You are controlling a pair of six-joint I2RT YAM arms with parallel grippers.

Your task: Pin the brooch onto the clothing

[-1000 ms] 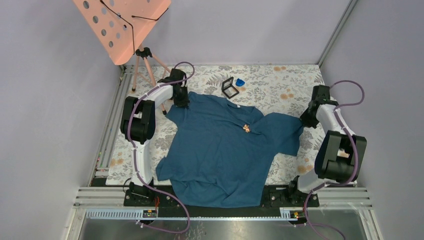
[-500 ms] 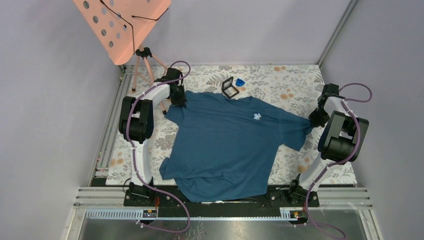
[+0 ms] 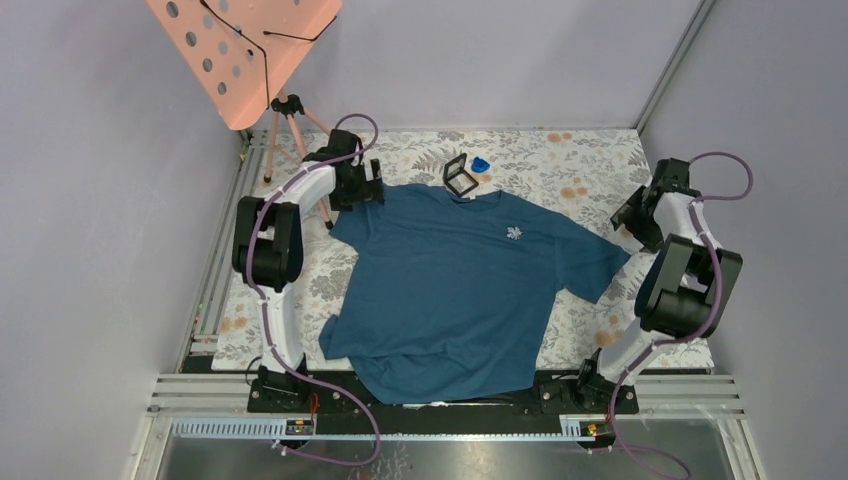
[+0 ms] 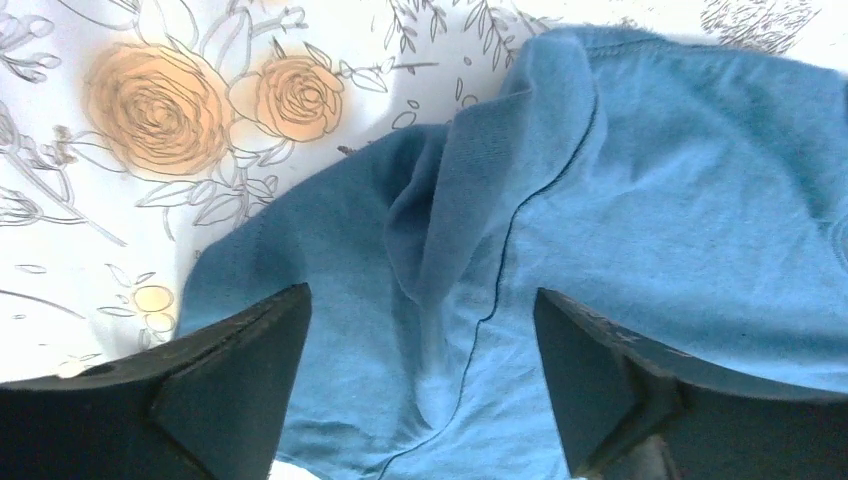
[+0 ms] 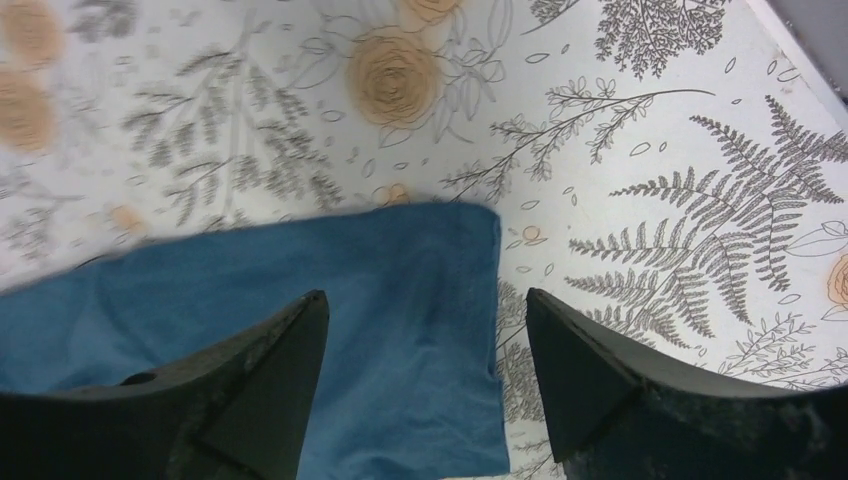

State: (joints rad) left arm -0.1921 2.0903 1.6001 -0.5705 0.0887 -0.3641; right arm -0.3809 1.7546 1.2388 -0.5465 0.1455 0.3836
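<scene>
Where the desk (image 3: 590,160) shows around the garment, it is covered by a white cloth printed with grey ferns and orange roses, and it is closed in by pale lilac walls (image 3: 480,60), with metal rails (image 3: 200,395) along its near and left edges. One salmon-pink perforated music stand (image 3: 240,50) on a tripod rises at the far left corner. One black square case (image 3: 460,175) and one small blue object (image 3: 481,164) sit just beside each other near the middle of the far edge. One piece of clothing (image 3: 450,290), a dark teal T-shirt, lies spread over the middle of the desk, neck toward the far edge and hem at the near edge. One brooch (image 3: 514,233), tiny and silvery-white, sits on the shirt's chest just below the collar, on the side toward the right edge. Two arms are in view. The left arm (image 3: 270,250) reaches to the sleeve near the far left corner, and its jaws stand released, spread wide either side of a raised fold (image 4: 470,210) of that sleeve. The right arm (image 3: 685,270) bends toward the right edge, its jaws likewise released and wide apart over the end of the other sleeve (image 5: 400,300), gripping nothing.
</scene>
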